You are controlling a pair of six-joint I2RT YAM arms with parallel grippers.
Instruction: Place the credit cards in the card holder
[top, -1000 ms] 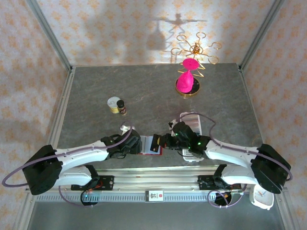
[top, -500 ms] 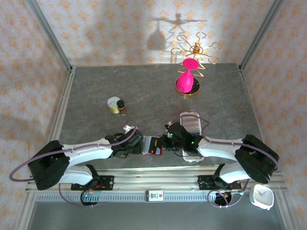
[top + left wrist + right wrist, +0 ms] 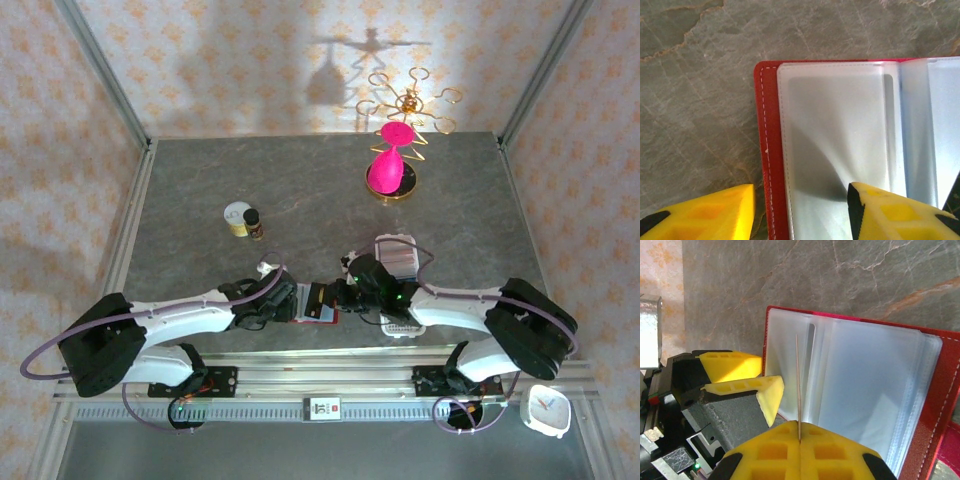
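Note:
The red card holder (image 3: 320,302) lies open on the table between my two grippers, its clear sleeves facing up. My left gripper (image 3: 800,212) is open and straddles the holder's left red edge (image 3: 762,150). One of its fingers (image 3: 705,215) is over the table and the other over a sleeve. My right gripper (image 3: 800,434) is shut on one credit card (image 3: 797,385), seen edge-on as a thin pale line. The card stands upright over the sleeves near the holder's (image 3: 936,420) left side. The left fingers (image 3: 767,390) are just beside it.
A white slotted tray (image 3: 398,262) with more cards lies just right of and behind the right gripper (image 3: 347,295). A small jar (image 3: 237,217) and dark bottle (image 3: 254,224) stand further back on the left. A gold stand with pink pieces (image 3: 392,165) is at the back.
The right arm has folded in and carried its card a little left over the holder. The left jaws have narrowed somewhat around the holder's edge.

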